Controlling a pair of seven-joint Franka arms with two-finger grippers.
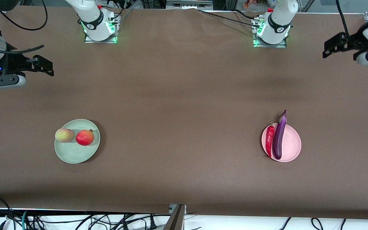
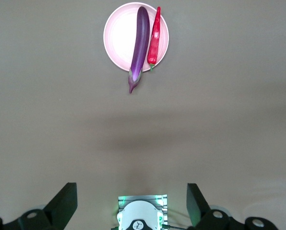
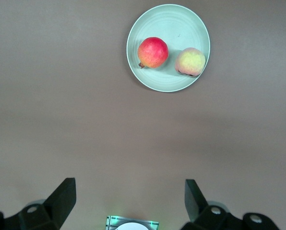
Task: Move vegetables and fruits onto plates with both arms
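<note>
A purple eggplant (image 1: 279, 137) (image 2: 139, 40) and a red chili pepper (image 1: 269, 140) (image 2: 155, 36) lie side by side on the pink plate (image 1: 292, 143) (image 2: 116, 36). The eggplant's stem end sticks out over the rim. On the mint green plate (image 1: 75, 153) (image 3: 172, 21) sit a peach-like fruit (image 1: 64, 135) (image 3: 190, 62) and a red fruit (image 1: 84, 137) (image 3: 153, 52). My left gripper (image 1: 327, 48) (image 2: 131, 189) hangs open and empty, high over the table's left-arm end. My right gripper (image 1: 48, 66) (image 3: 129, 184) hangs open and empty over the right-arm end.
The brown table (image 1: 184, 95) stretches between the two plates. The arm bases (image 1: 101, 25) (image 1: 272, 30) stand along the edge farthest from the front camera. Black cables (image 1: 75, 220) and a metal post (image 1: 176, 217) lie past the nearest edge.
</note>
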